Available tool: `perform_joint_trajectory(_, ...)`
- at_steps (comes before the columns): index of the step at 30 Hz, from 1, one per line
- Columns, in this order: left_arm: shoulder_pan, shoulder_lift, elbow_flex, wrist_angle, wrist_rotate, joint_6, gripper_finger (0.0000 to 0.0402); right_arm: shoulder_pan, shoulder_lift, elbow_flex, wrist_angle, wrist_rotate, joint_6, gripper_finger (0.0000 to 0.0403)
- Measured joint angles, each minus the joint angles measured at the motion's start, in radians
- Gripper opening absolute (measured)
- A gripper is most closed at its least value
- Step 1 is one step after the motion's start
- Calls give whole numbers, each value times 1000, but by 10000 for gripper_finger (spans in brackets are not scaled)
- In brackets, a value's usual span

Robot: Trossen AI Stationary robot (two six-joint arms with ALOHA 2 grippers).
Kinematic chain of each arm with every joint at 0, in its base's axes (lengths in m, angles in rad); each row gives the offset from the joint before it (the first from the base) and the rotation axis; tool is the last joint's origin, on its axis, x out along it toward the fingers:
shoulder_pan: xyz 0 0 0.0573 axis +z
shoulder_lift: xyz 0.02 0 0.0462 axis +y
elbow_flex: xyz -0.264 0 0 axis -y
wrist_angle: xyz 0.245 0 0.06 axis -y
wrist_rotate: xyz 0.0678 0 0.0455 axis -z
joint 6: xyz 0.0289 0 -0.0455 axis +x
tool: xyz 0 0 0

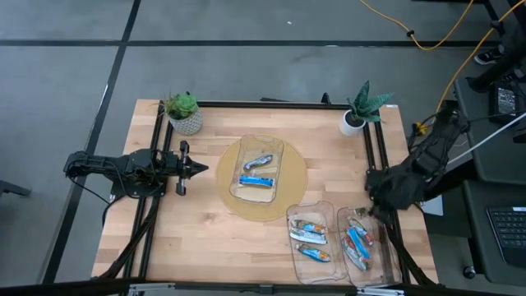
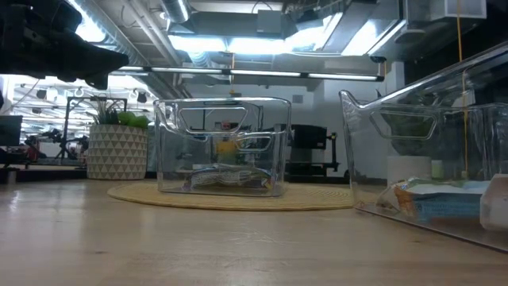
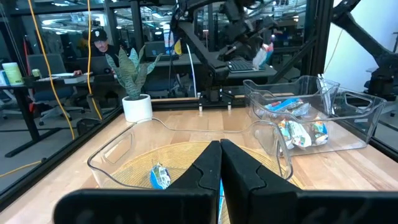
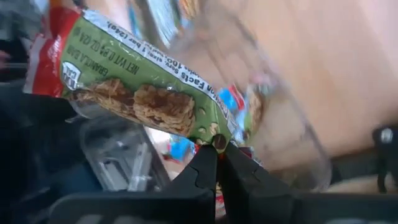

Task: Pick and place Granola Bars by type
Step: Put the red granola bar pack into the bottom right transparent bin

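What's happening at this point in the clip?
The right gripper is shut on a green-wrapped granola bar, holding it above the two clear bins at the table's right front corner. Those bins already hold several bars each. A third bin on the round mat in the middle has two bars left. The left gripper waits, shut, by the table's left edge.

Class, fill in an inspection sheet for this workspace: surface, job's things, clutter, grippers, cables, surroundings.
Surface: wooden table, round woven mat at centre.
Job's things: two granola bars in the centre bin; more bars in the two right-hand bins.
Clutter: two potted plants at the far edge.
Grippers: left gripper shut, empty, at the table's left side; right gripper shut on a green-wrapped bar beside the right bins.
Cables: yellow cable on the floor.
Surroundings: person at a desk beyond the table.
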Motion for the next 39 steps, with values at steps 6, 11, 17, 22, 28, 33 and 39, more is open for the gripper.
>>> perform_joint_trajectory(6, 0, 0, 0, 0, 0, 0, 2, 163, 177, -1, 0, -3, 175, 12)
perform_joint_trajectory(11, 0, 0, 0, 0, 0, 0, 2, 264, 300, -1, 2, 3, 276, 12)
perform_joint_trajectory(17, 0, 0, 0, 0, 0, 0, 2, 329, 415, -1, 21, 4, 300, 12)
perform_joint_trajectory(22, 0, 0, 0, 0, 0, 0, 2, 343, 488, -1, 80, 13, 234, 12)
perform_joint_trajectory(28, 0, 0, 0, 0, 0, 0, 2, 335, 545, -1, 183, 34, 31, 12)
perform_joint_trajectory(33, 0, 0, 0, 0, 0, 0, 2, 315, 574, -1, 185, 35, -66, 12)
perform_joint_trajectory(39, 0, 0, 0, 0, 0, 0, 2, 285, 606, -11, 220, 34, -233, 12)
